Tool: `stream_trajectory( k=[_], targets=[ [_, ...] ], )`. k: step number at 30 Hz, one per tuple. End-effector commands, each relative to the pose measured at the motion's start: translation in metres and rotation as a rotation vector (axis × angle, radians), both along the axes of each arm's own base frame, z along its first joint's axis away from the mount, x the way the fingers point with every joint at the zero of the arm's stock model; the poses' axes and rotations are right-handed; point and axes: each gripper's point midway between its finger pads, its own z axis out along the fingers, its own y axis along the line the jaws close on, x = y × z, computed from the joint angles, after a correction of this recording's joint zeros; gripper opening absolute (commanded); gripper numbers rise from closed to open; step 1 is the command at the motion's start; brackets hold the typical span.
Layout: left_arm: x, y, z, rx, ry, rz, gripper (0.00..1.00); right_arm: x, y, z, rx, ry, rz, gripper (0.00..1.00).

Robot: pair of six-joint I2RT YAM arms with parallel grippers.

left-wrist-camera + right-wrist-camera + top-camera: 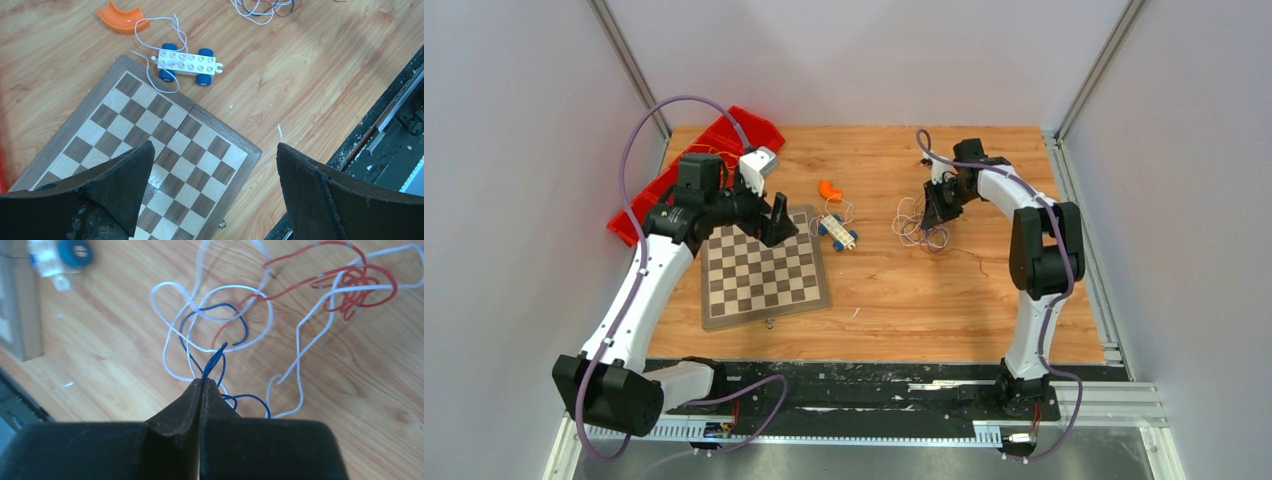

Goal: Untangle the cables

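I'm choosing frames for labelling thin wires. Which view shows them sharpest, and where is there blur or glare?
Right wrist: cables crisp with faint shadows, blue cable sharp at the shut right gripper; wheeled toy in the corner blurred. Top external: evenly lit, wires tiny. Left wrist: chessboard sharp; no harsh glare anywhere.

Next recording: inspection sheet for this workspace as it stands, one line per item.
Surface: wooden table, bare wood between the items.
Job's things: bunch of thin wires right of centre; blue wire, white wire and red wire loop through each other.
Clutter: chessboard, wheeled toy block with a loose white strand looping by it, orange curved piece, red bin.
End effectors: left end effector open above the chessboard; right end effector shut on the blue wire.
Cables: lilac hoses along both arms.
Surroundings: pale walls, metal rail at the near edge.
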Motion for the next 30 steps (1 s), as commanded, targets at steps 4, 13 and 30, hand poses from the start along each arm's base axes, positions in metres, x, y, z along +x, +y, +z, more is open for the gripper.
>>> stream_trajectory(
  k=[4,13,30],
  targets=[
    [0.005,-0.008,0.052,-0.034,-0.184,-0.066,1.00,-0.028,0.042,0.144,0.319,-0.263,0.189,0.00],
    [0.005,-0.050,0.071,-0.131,-0.192,-0.292,1.00,-0.084,0.066,0.228,0.586,-0.289,0.356,0.00],
    [0.029,-0.170,-0.076,-0.166,0.218,-0.357,0.80,-0.121,0.030,0.139,0.320,-0.192,0.358,0.00]
  ],
)
